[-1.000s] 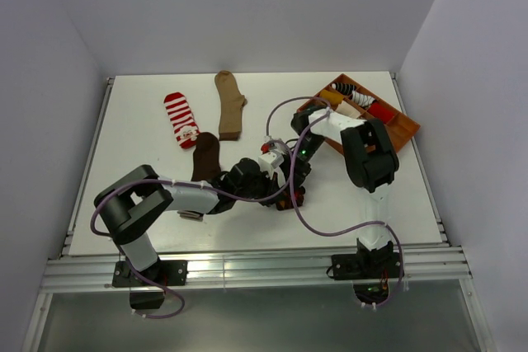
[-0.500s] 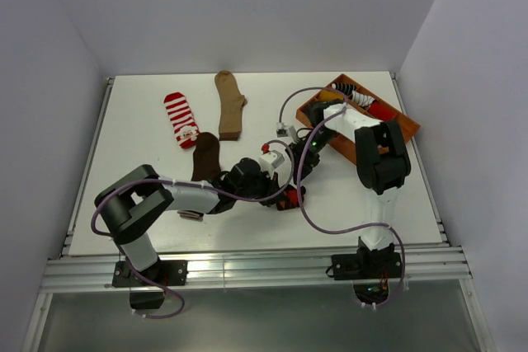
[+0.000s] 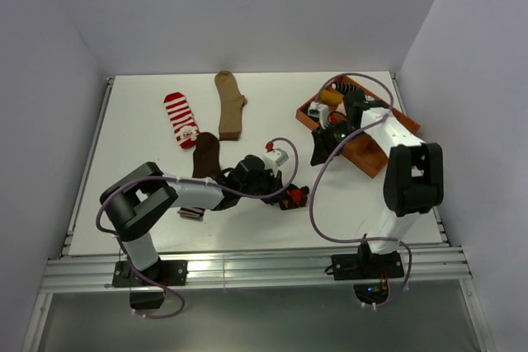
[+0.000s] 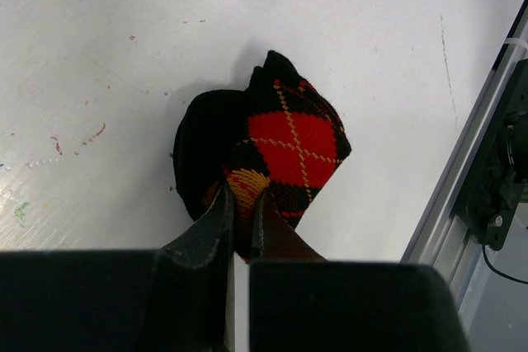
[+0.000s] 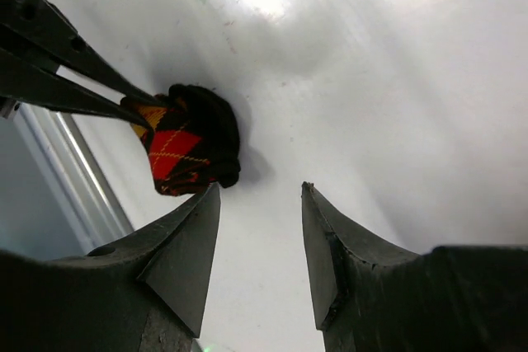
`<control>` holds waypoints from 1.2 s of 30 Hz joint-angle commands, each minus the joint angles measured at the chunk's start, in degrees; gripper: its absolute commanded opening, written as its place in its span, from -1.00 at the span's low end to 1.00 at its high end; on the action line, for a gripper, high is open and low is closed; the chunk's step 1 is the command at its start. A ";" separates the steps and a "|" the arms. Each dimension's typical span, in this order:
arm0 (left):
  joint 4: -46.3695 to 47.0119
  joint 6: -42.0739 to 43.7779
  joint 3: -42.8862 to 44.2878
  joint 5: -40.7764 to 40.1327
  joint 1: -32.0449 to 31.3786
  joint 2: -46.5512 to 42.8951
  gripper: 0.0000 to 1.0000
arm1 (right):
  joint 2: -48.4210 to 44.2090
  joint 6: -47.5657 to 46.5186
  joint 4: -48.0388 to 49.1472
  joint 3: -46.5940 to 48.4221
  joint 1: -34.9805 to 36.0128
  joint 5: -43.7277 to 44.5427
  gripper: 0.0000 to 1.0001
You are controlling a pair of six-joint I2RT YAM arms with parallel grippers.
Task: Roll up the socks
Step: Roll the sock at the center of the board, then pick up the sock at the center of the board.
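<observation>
The black sock with red argyle diamonds [image 4: 285,142] lies bunched into a roll on the white table [image 3: 132,162]; it also shows in the top view [image 3: 293,197] and the right wrist view [image 5: 186,146]. My left gripper [image 4: 240,204] is shut on its near edge. My right gripper [image 5: 260,191] is open and empty, raised above the table near the tray and well away from the roll. The dark brown sock [image 3: 205,155], the tan sock [image 3: 228,105] and the red-and-white striped sock [image 3: 180,119] lie flat at the far left.
A brown wooden tray [image 3: 396,133] holding several rolled socks stands at the back right, under my right arm. Purple cables loop over the table's middle. A metal rail [image 4: 470,171] runs along the table's near edge.
My right gripper has pulled back from the argyle roll toward the tray, still open. My left gripper stays shut on the roll.
</observation>
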 commanded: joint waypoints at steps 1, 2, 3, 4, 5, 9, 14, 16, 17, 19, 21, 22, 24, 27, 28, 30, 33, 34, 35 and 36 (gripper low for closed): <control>-9.33 -0.17 -0.08 0.47 -0.50 3.16 -0.99 | -6.71 1.40 6.70 -2.95 -3.07 -4.19 0.04; -9.68 -0.35 0.35 0.48 -0.50 3.33 -0.99 | -7.60 0.97 7.84 -3.66 -5.08 -4.90 0.04; -10.29 -0.44 0.62 0.56 -0.41 3.59 -0.99 | -8.83 0.44 8.20 -4.36 -5.62 -5.69 0.04; -10.65 -0.61 0.80 0.65 -0.41 3.68 -0.99 | -11.10 -0.35 8.55 -5.85 -7.63 -6.83 0.05; -11.00 -0.79 1.32 0.65 -0.32 4.03 -0.99 | -12.60 -1.75 9.95 -6.91 -9.13 -6.84 0.05; -13.02 -1.14 2.64 3.19 0.56 5.53 -0.99 | -20.69 -4.39 16.10 -15.94 -9.85 -4.56 0.11; -14.95 -1.32 4.05 4.87 1.79 6.41 -0.99 | -31.31 -10.70 18.75 -23.78 -9.58 -4.64 0.16; -15.92 -1.23 5.01 5.40 1.96 6.93 -0.99 | -34.57 -12.39 19.27 -27.65 -9.32 -4.21 0.19; -16.53 -1.23 5.28 5.57 1.96 7.28 -0.99 | -36.59 -13.18 21.19 -29.23 -8.97 -3.60 0.22; -17.15 -1.32 6.24 6.45 2.31 7.81 -0.99 | -41.78 -13.19 24.62 -33.97 -6.78 -0.70 0.28; -18.03 -1.40 6.69 7.15 2.67 8.60 -0.99 | -45.81 -13.27 26.13 -37.48 -5.20 1.93 0.31; -18.47 -1.41 7.47 7.59 2.93 8.95 -0.99 | -46.88 -12.93 27.09 -38.63 -2.06 3.08 0.32; -19.61 -1.41 8.61 8.65 3.37 9.75 -0.99 | -49.25 -12.22 29.73 -41.53 1.30 7.98 0.33; -21.62 -1.32 9.67 9.18 3.81 10.63 -0.99 | -49.36 -11.60 32.90 -43.83 8.07 12.39 0.34; -22.24 -1.23 10.55 9.27 3.90 11.24 -0.99 | -49.01 -11.34 33.25 -43.92 11.13 14.49 0.35; -22.69 -1.40 11.25 10.58 4.07 11.68 -0.99 | -49.27 -10.99 34.21 -44.70 13.87 17.22 0.34; -23.48 -1.84 11.96 12.42 4.77 12.82 -0.99 | -50.06 -10.99 36.23 -46.81 19.06 20.83 0.34; -23.48 -2.02 12.05 12.87 4.95 13.17 -0.99 | -50.32 -10.99 37.11 -47.17 20.11 21.71 0.35; -23.66 -2.11 12.14 13.22 5.13 13.35 -0.99 | -50.58 -11.07 37.38 -47.52 22.04 23.20 0.35; -23.92 -2.20 12.48 13.74 5.30 13.53 -0.99 | -50.50 -10.99 37.73 -47.96 22.84 23.74 0.35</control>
